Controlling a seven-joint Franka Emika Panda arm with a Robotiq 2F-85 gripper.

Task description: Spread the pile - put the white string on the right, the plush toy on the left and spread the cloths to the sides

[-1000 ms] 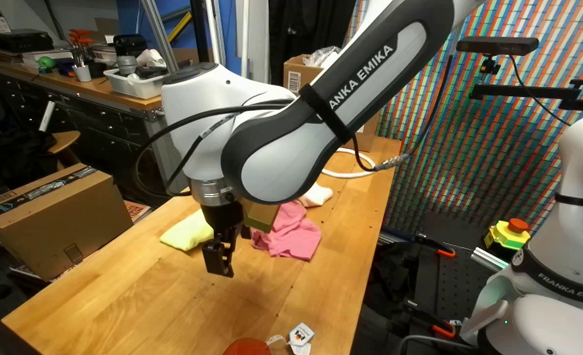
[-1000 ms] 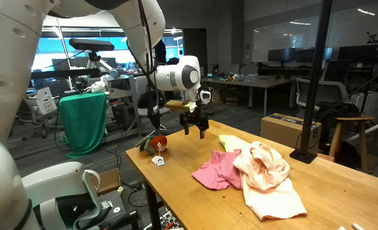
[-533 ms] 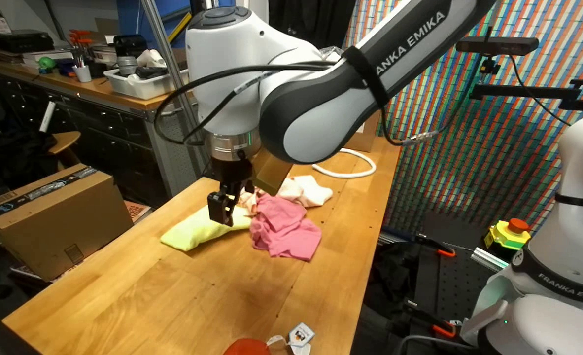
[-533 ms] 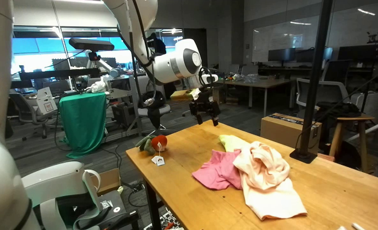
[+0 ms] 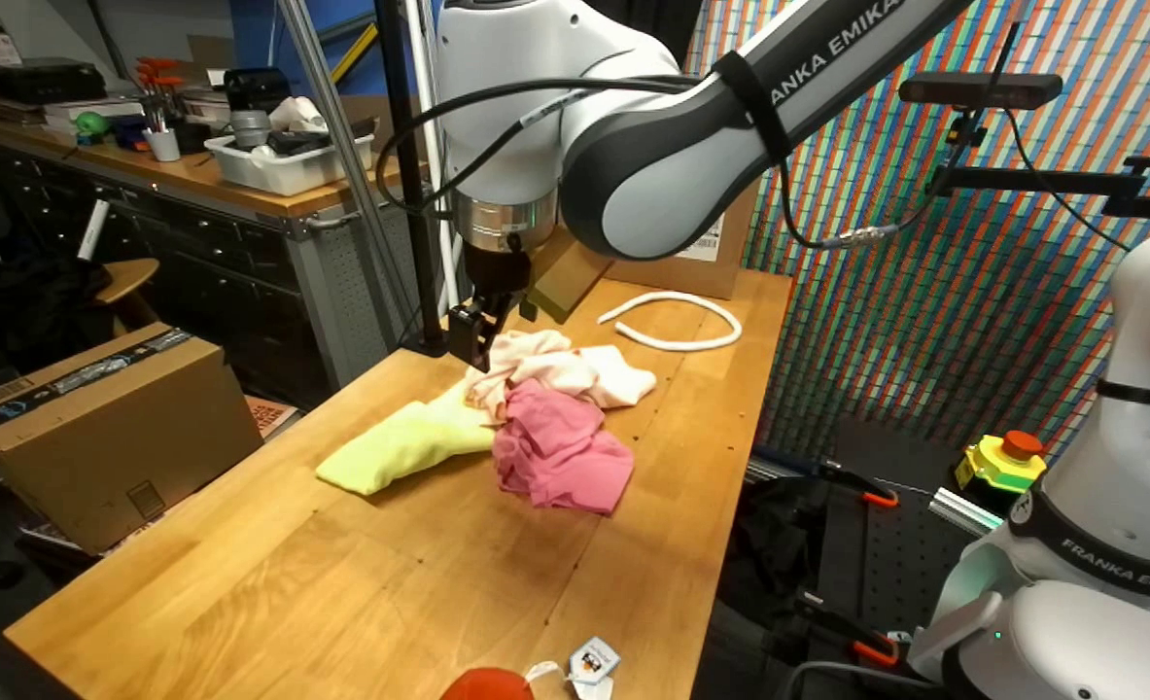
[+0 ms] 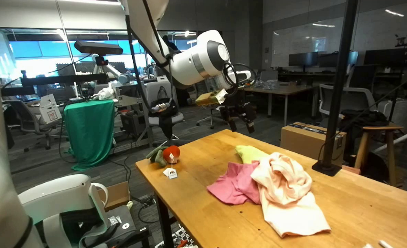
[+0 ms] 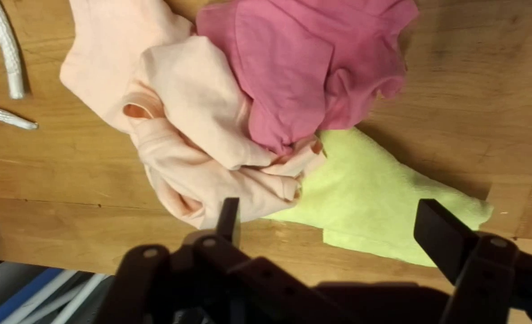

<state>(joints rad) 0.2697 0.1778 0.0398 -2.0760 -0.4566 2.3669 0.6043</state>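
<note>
My gripper (image 7: 328, 202) is open and holds nothing, its fingers wide apart above the cloths. In both exterior views the gripper (image 5: 505, 340) (image 6: 242, 130) hangs in the air. The yellow-green cloth (image 5: 400, 452) (image 7: 369, 202) has one end under the cream cloth (image 6: 292, 206) (image 7: 189, 90). Crumpled against the cream cloth lies the pink cloth (image 5: 565, 457) (image 6: 236, 186). Apart from them, the white string (image 5: 679, 345) forms an open loop; its ends show at the wrist view's left edge. The red plush toy (image 6: 171, 154) sits at the table's opposite end, partly cut off in an exterior view (image 5: 487, 684).
A black post (image 6: 341, 69) rises at the table's edge near the cloths. At the string's end of the wooden table (image 5: 390, 583) stands a cardboard box (image 5: 691, 262). A second white arm (image 5: 1080, 544) is beside the table.
My gripper has risen and moved away from the plush toy's end, toward the post and over the cloths. It has stayed open. Cloths, toy and string have not moved.
</note>
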